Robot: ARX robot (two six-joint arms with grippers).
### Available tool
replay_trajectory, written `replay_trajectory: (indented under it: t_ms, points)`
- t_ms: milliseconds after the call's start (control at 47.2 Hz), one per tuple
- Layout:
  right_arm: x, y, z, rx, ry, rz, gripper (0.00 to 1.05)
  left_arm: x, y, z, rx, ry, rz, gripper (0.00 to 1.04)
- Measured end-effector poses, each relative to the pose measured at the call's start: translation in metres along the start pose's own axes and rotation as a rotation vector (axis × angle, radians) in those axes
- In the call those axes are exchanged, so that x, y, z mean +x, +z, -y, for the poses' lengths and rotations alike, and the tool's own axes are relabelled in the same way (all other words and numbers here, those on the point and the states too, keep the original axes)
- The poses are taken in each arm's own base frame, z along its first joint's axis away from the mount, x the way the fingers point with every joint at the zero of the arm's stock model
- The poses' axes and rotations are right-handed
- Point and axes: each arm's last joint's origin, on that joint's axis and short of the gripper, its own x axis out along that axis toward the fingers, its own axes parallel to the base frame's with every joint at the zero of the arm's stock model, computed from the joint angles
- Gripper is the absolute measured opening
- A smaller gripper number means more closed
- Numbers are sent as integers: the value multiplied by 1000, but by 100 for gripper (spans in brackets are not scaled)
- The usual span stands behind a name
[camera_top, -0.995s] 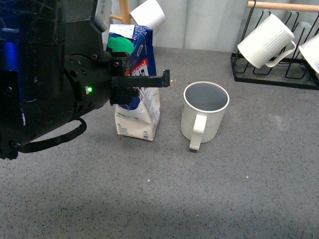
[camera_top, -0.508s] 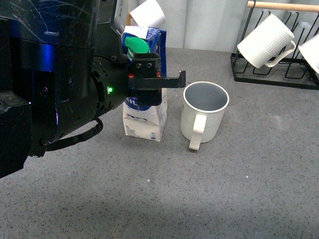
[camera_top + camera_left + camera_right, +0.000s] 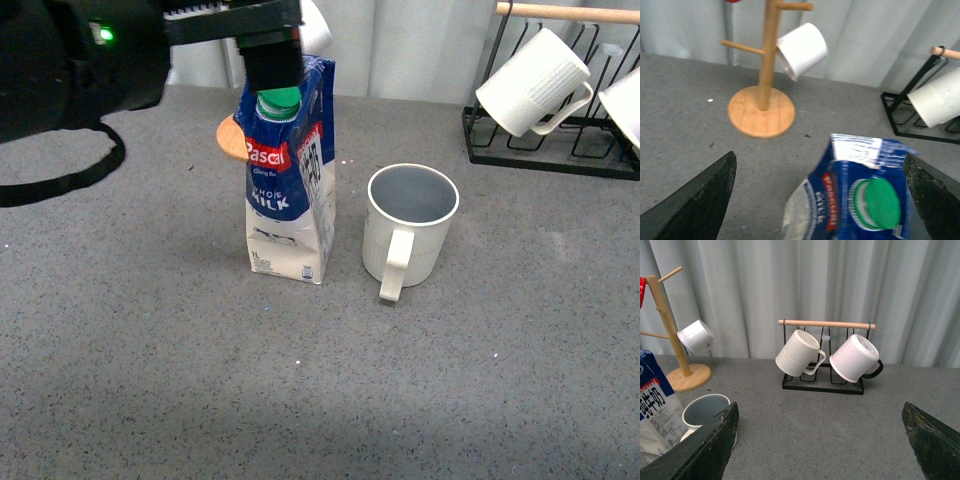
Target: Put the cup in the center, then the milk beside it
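Grey tabletop (image 3: 150,380), milk (image 3: 288,195) upright beside cup (image 3: 410,225), left pincer (image 3: 272,60) released, partly cropped above cap.

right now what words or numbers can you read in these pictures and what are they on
"Pascal", white on the red logo of the milk carton, front view.
"MILK", white on the carton's blue band, front view; the word before it is partly readable, ending "HOLE".
The black print on the carton's white side label is too blurred to read.
The small print near the carton's base is too small to read.
The cup shows no text from here.
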Motion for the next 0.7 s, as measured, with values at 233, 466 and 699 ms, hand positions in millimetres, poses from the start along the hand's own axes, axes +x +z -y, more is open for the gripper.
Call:
replay_trajectory:
  t_ms: [233,466,699]
  points:
    - [0,0,0,0,1,0,95,-14,1,-47,70,148,137,85]
    - [0,0,0,0,0,0,95,-77,-9,-75,153,140,249,33]
    - [0,0,0,0,0,0,95,-117,-18,-88,162,141,241,4]
